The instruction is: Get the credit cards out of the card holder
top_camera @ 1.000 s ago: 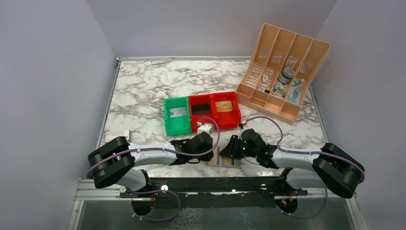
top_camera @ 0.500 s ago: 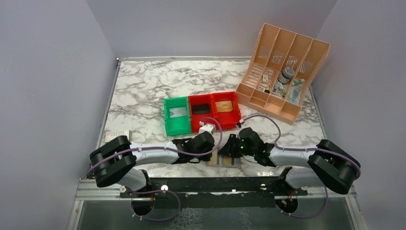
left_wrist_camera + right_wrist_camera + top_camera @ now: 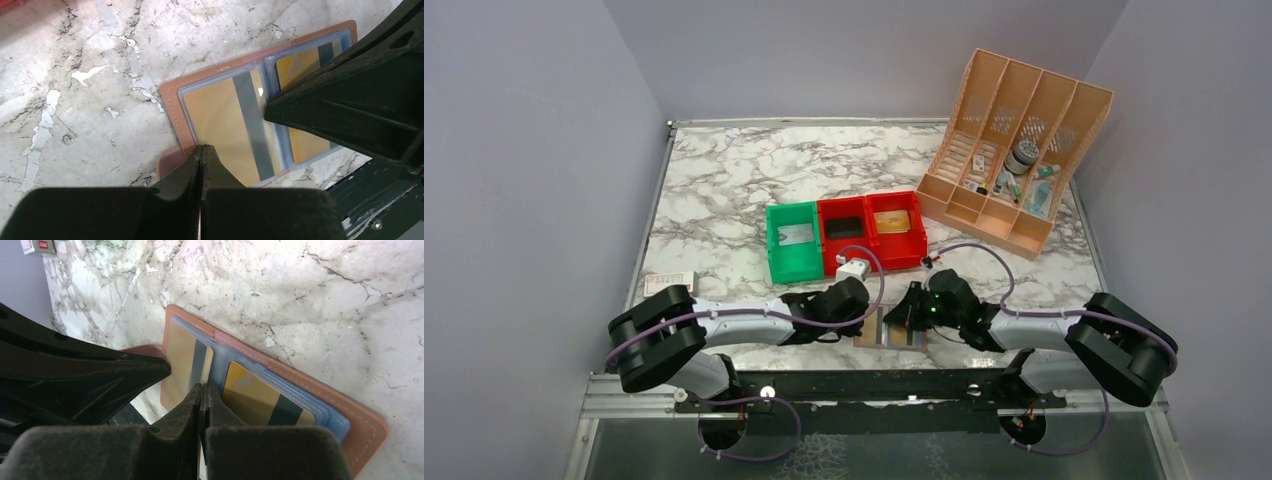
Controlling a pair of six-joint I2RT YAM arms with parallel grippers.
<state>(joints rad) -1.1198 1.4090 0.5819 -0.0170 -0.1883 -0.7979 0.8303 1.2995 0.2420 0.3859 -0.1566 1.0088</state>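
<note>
The card holder (image 3: 890, 331) lies open and flat by the table's front edge, brownish-pink (image 3: 172, 97) with two pale blue clear pockets. Each pocket shows a yellow-gold credit card with a dark stripe, the left one (image 3: 220, 115) (image 3: 182, 355) and the right one (image 3: 300, 70) (image 3: 252, 395). My left gripper (image 3: 202, 147) (image 3: 869, 316) is shut, its tip resting on the holder's left rim beside a pink tab (image 3: 167, 162). My right gripper (image 3: 202, 386) (image 3: 908, 316) is shut too, its tip at the fold between the two pockets. Neither holds a card.
Behind the holder stand a green bin (image 3: 793, 240) and two red bins (image 3: 871, 230). A peach slotted organizer (image 3: 1019, 150) is at the back right. A small red-and-white box (image 3: 669, 281) lies at the left edge. The black front rail (image 3: 864, 385) runs just below the holder.
Both grippers' jaws have closed from slightly apart to fully shut. The arms and the card holder have barely moved.
</note>
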